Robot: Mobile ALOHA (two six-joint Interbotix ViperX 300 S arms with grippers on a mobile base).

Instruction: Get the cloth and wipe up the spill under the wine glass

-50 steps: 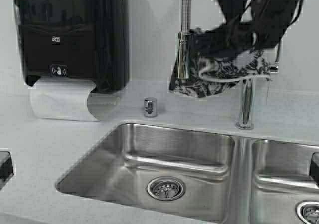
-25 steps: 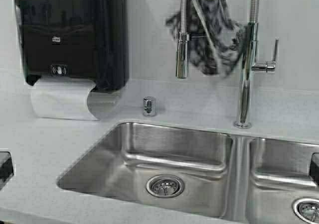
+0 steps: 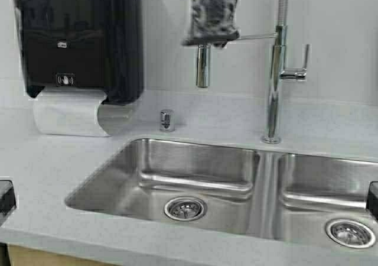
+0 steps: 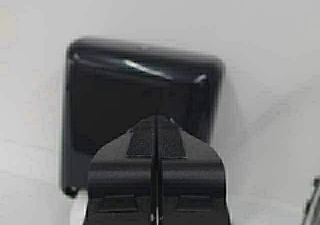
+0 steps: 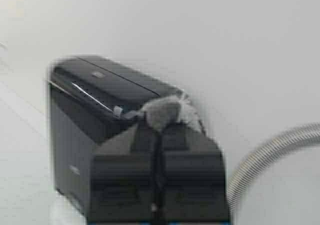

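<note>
The cloth [image 3: 212, 12], white-grey with a black floral pattern, hangs down from the top edge of the high view, in front of the faucet's spray head [image 3: 203, 65]. My right gripper [image 5: 160, 127] is above the high view's top edge. In the right wrist view it is shut on a tuft of the cloth [image 5: 167, 111] at its tips. My left gripper [image 4: 156, 120] is shut and empty, facing the black dispenser [image 4: 140, 95] on the wall. The wine glass and the spill are out of view.
A black paper towel dispenser [image 3: 77, 41] with white paper towel [image 3: 65, 115] hanging from it is on the wall at left. A steel double sink [image 3: 195, 177] fills the middle, with a tall faucet [image 3: 273, 88] behind it and a small steel cap [image 3: 167, 120] on the counter.
The cloth has risen with my right gripper, and the right arm has left the high view. The robot has moved: the scene has shifted left and the counter's front edge now shows.
</note>
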